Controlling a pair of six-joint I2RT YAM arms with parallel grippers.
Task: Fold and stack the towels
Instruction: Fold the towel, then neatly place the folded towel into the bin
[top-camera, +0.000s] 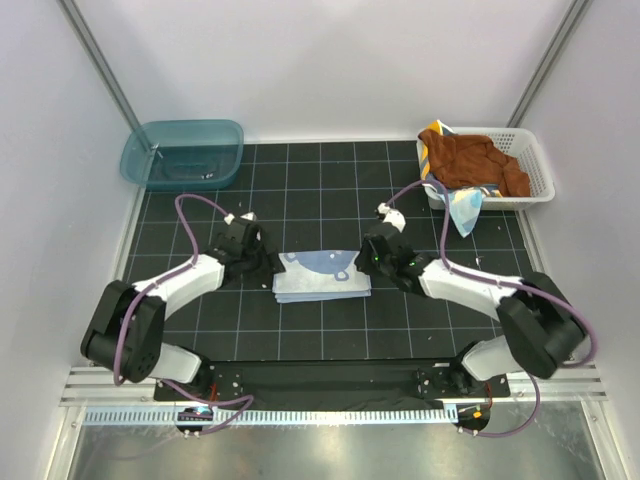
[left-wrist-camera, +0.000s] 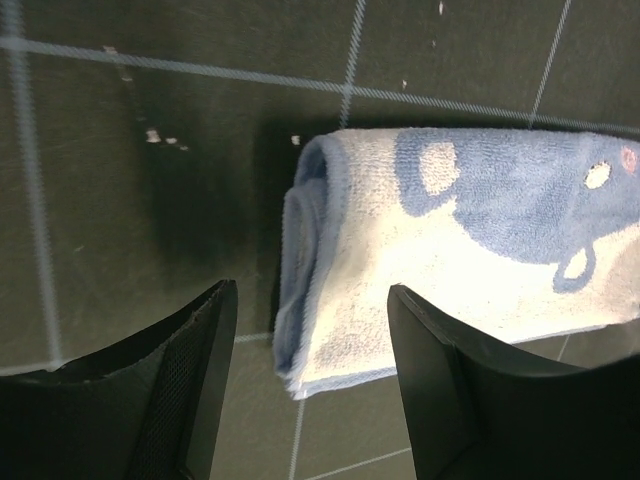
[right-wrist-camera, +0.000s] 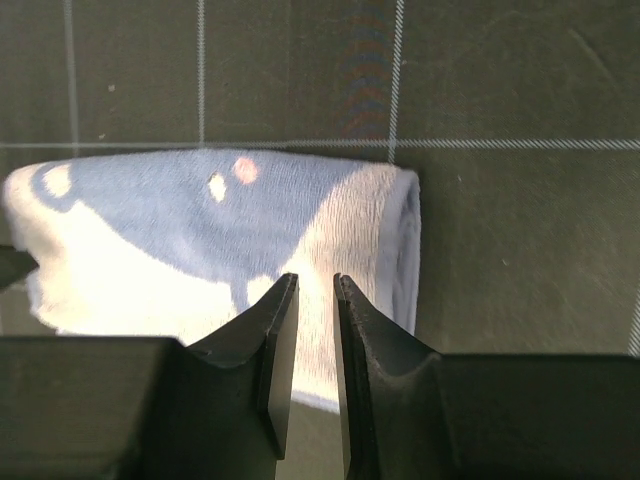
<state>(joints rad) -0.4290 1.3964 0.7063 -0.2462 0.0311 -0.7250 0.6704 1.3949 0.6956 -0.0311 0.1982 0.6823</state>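
Note:
A folded pale blue and white towel (top-camera: 322, 275) lies flat on the black gridded mat in the middle. It also shows in the left wrist view (left-wrist-camera: 450, 250) and in the right wrist view (right-wrist-camera: 200, 240). My left gripper (top-camera: 266, 262) is open at the towel's left end; the towel's near left corner lies between its spread fingers (left-wrist-camera: 205, 350). My right gripper (top-camera: 373, 262) hovers over the towel's right end (right-wrist-camera: 316, 290), its jaws nearly closed with a thin gap and nothing between them. A rust-brown towel (top-camera: 470, 160) and a pale blue and white one with some yellow at its edge lie in the white basket.
The white lattice basket (top-camera: 535, 160) stands at the back right. A pale patterned cloth (top-camera: 465, 208) hangs over its front edge onto the mat. A teal plastic tub (top-camera: 183, 153) stands at the back left. White walls close both sides.

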